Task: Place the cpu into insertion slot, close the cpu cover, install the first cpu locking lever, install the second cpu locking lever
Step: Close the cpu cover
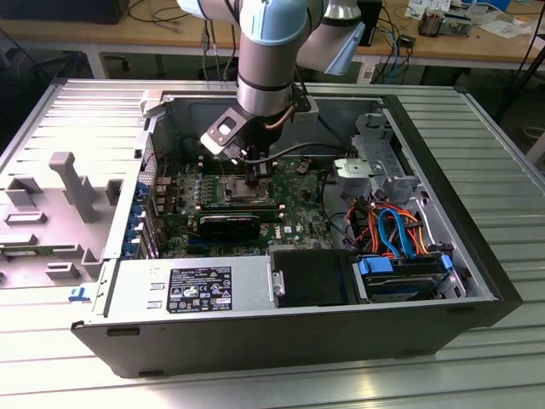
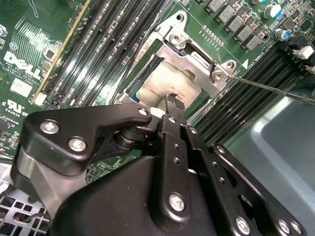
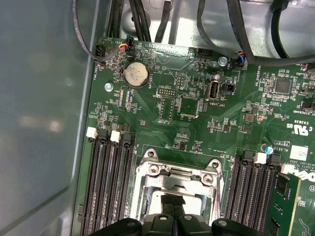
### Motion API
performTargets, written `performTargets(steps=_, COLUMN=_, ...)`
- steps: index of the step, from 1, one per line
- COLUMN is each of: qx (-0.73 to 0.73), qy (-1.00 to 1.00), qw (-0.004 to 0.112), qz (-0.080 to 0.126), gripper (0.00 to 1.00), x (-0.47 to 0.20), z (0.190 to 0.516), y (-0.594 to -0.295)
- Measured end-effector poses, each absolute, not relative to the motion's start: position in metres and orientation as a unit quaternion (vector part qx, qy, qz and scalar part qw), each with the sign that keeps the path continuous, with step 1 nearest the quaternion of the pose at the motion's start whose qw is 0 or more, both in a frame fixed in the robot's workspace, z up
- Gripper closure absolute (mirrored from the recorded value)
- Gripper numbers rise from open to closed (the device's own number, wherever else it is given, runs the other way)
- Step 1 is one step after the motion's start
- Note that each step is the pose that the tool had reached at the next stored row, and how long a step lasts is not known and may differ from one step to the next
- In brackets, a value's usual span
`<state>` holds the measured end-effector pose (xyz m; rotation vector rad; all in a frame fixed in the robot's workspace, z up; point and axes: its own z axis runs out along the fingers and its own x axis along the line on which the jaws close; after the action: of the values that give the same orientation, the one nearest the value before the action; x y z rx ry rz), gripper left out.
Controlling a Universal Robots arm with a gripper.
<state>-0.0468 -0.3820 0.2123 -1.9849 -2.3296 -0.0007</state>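
Roughly one step in, by the look of it. In the second wrist view, cpu (image 2: 162, 86) already down flat inside the insertion slot (image 2: 143, 69), with the cpu cover (image 2: 194, 54) seemingly lowered across its far edge, though hard to call fully shut. Jaws of the gripper (image 2: 173, 102) pinched together on nothing, tips at or just above the chip's metal top. Next along, one locking lever (image 2: 266, 87) angled out free over the memory slots (image 2: 231, 105), so judged unhooked, with both lever steps left to do. Across the exterior view from its left: grey plastic panel (image 1: 72, 200) lying flat, open computer case (image 1: 281, 332) with the arm (image 1: 268, 60) reaching in, then blue and orange cables (image 1: 396, 230) by the drive bay. Underneath, a ribbed metal desk (image 1: 485, 119). Behind, wooden benches (image 1: 162, 32) strewn with wires.
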Motion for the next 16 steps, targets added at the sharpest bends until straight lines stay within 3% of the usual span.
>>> performTargets(steps=16, qx=-0.648, qy=-0.761, qw=0.041, qz=0.0, gripper=0.89, x=-0.0477, z=0.2066, y=-0.382)
